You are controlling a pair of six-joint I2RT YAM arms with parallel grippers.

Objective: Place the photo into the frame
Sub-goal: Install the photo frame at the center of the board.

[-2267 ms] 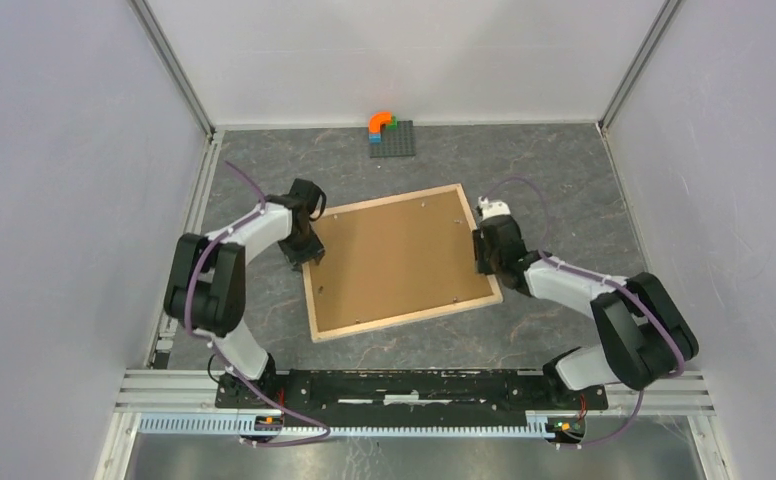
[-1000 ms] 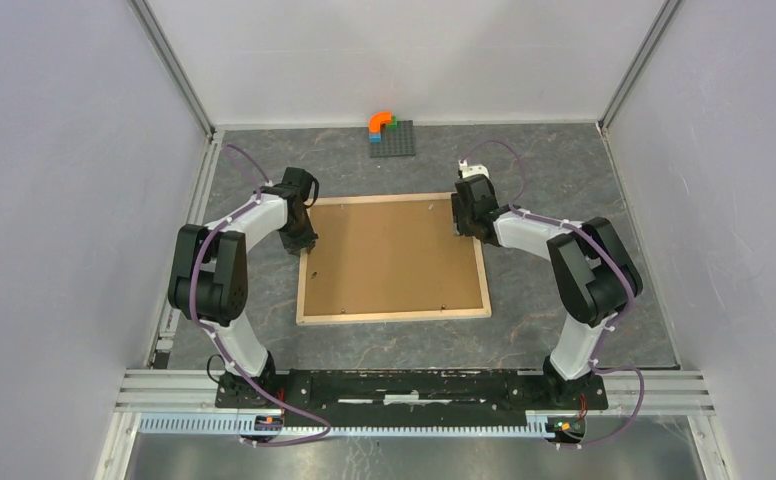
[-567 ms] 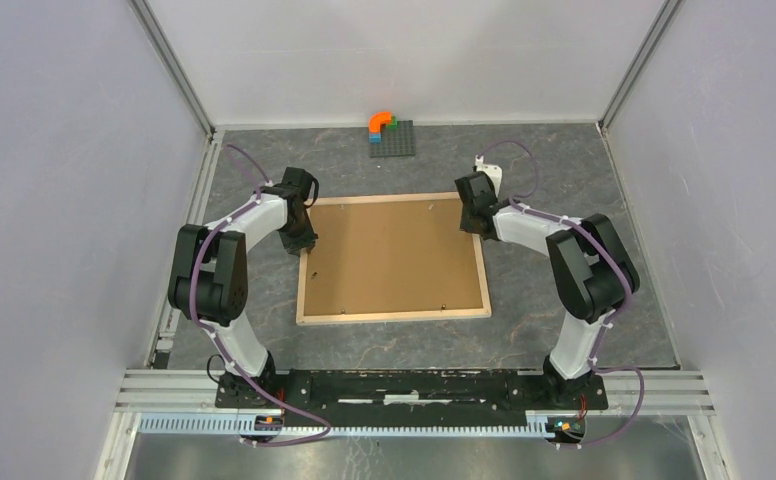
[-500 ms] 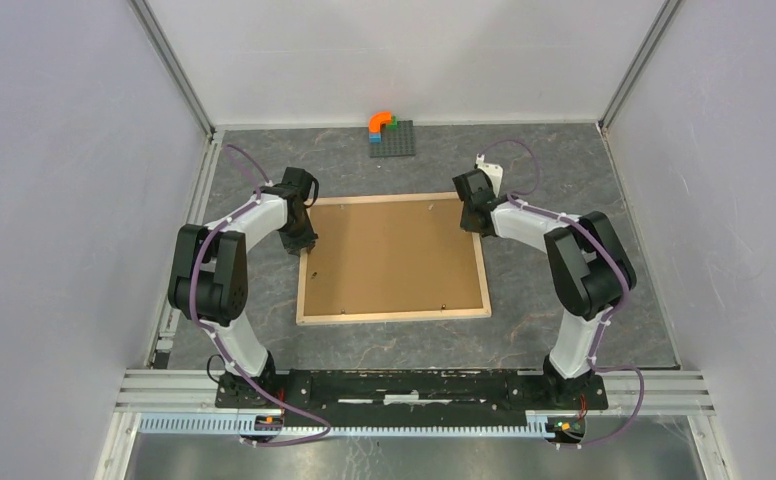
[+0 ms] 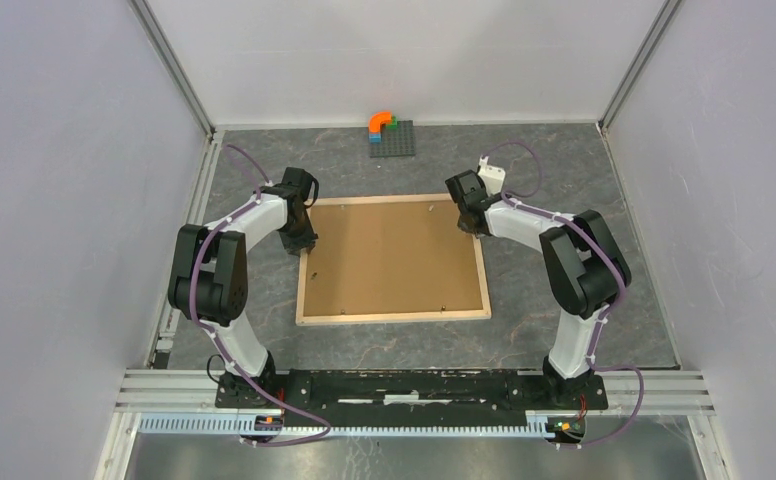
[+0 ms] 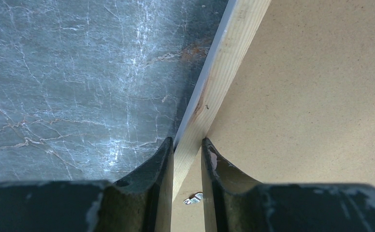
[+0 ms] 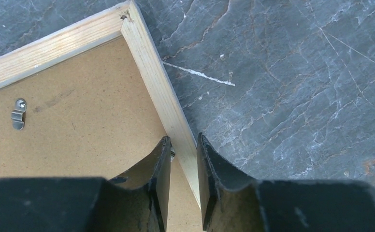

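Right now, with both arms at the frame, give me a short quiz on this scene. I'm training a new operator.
1. True or false: the frame lies with its brown board facing up.
2. Which rail of the frame is the left gripper clamped on? A) left B) near C) far
3. Fill in: the right gripper is shut on the right rail, close to the frame's far ___ corner.

Key: 1 true; 2 A; 3 right.
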